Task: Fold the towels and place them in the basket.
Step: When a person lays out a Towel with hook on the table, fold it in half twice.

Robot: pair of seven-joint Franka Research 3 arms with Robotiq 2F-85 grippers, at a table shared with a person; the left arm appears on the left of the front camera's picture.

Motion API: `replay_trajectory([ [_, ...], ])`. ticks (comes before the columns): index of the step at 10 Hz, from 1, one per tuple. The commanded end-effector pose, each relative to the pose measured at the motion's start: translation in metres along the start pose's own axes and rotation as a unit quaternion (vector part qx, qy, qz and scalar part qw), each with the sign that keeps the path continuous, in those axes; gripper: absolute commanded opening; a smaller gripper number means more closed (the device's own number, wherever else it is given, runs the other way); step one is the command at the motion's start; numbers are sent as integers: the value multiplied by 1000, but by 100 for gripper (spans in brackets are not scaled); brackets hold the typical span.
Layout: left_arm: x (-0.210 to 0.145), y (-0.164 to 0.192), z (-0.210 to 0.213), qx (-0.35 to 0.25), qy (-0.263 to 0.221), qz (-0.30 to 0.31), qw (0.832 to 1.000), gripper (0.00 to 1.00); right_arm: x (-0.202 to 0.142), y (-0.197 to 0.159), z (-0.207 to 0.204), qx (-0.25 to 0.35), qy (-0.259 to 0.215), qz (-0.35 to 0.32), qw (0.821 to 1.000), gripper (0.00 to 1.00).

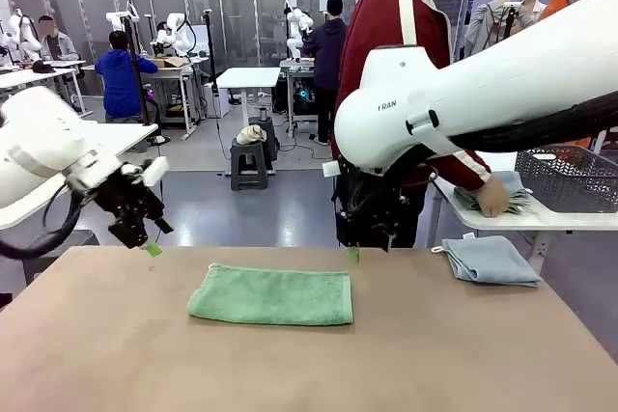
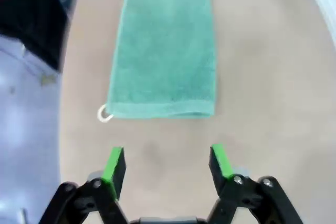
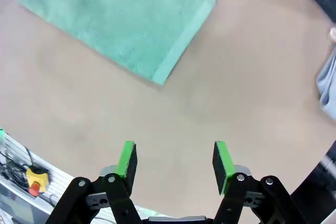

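Brown tabletop (image 1: 97, 354) carries a folded green towel (image 1: 270, 296) lying flat at its centre. Off the towel's 10 o'clock corner the left gripper (image 2: 168, 161) hovers, jaws released and empty. Just past its 1 o'clock corner hangs the right gripper (image 3: 173, 158), jaws likewise spread, holding nothing. A folded blue-grey towel (image 1: 491, 260) lies at the table's 3 o'clock edge. Toward 2 o'clock, the dark mesh basket (image 1: 570, 176) stands on a white side table (image 1: 502, 222), where a person's hand (image 1: 494, 198) rests on a pile of cloths (image 1: 519, 204) beside it.
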State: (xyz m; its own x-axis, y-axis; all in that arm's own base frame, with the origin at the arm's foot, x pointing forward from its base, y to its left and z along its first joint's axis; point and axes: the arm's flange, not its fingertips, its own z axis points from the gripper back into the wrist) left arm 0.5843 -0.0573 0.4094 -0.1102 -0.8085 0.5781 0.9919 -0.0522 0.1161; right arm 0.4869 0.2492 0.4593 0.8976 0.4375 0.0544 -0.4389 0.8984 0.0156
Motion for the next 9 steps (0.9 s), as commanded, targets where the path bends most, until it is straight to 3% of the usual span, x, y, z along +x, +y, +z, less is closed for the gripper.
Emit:
replay_trajectory([
  [1,-45,-16,6,-57,-123,28,990,81,12,-3,8,-2,-18,31,999,73],
  [6,-94,-22,0,-96,-229,84,965,81,12,-3,8,-2,-18,31,999,73],
  [9,-88,-38,-7,-26,-251,98,963,81,12,-3,8,-2,-18,31,999,73],
])
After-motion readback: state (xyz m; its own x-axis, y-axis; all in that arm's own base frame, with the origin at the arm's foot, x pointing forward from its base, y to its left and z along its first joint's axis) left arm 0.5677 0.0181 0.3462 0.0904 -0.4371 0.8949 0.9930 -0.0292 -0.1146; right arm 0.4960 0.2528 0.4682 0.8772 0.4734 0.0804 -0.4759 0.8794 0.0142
